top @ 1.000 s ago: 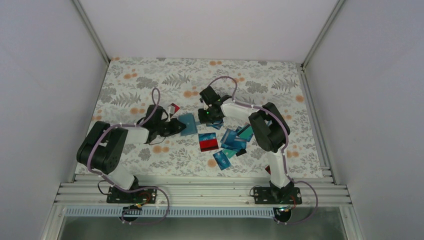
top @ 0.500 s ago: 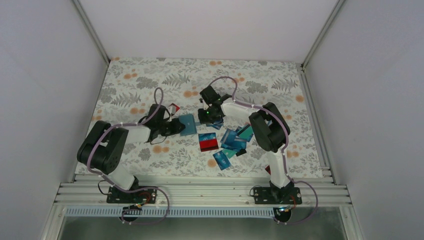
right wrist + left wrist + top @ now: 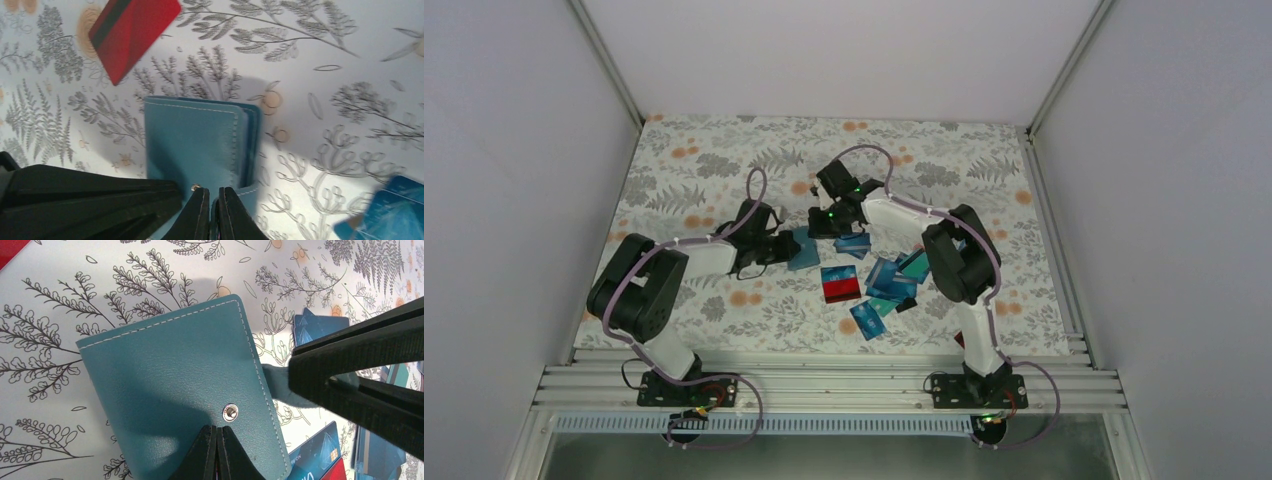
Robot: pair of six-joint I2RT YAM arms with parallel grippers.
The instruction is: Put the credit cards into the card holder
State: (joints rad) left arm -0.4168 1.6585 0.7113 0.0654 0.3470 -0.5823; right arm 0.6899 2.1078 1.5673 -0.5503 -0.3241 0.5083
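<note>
Left wrist, card holder (image 3: 170,375) corner cut off

Card holder (image 3: 170,380) flat on table (image 3: 694,165); left pincer (image 3: 216,432) at its left, right pincer (image 3: 213,197) behind; credit cards (image 3: 889,283) right.

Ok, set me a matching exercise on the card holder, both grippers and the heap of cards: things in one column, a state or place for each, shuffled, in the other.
1. card holder
2. left gripper
3. right gripper
4. heap of cards

A. shut, pinching the holder's edge
B. loose on the floral cloth, mostly blue
C. teal, white stitching, silver snap
D. shut, tips over the holder's face near the snap

Pairs: 1-C, 2-D, 3-A, 4-B
</note>
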